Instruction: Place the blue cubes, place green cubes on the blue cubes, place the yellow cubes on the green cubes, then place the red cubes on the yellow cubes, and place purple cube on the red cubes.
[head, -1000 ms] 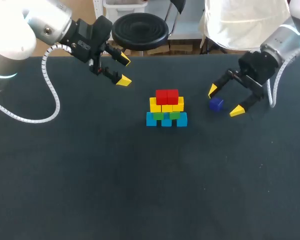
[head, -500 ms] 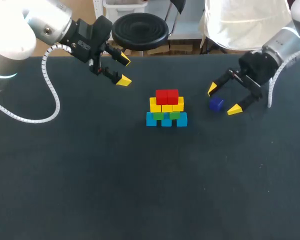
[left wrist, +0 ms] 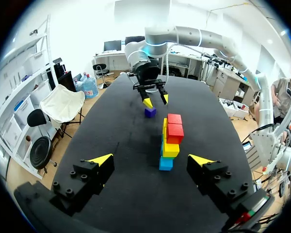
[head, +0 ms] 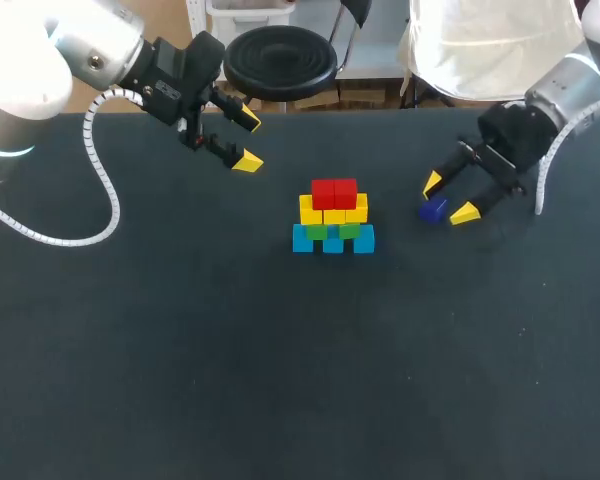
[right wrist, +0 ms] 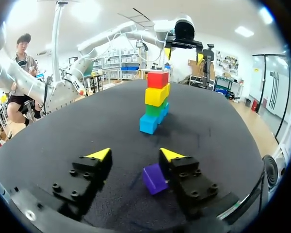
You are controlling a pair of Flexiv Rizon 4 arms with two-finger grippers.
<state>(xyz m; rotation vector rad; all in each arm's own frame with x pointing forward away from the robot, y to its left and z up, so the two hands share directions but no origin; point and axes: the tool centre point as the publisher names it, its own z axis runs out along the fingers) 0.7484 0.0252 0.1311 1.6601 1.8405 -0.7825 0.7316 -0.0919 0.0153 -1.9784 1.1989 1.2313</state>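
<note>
Right wrist view is showing the right gripper (right wrist: 135, 155) open astride the purple cube (right wrist: 154, 178), which is lying against one finger, clear of the other; ahead the red-topped stack (right wrist: 155, 102) is waiting, the left gripper (right wrist: 184, 55) hanging wide beyond.

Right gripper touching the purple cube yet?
Cannot tell. Right wrist view: purple cube sits against one finger, contact unclear; clear gap to the other. Right gripper open.

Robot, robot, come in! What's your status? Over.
Left gripper open, away from tower. Right gripper open around purple cube, one finger against it. Nothing between cube and tower. Over.
</note>
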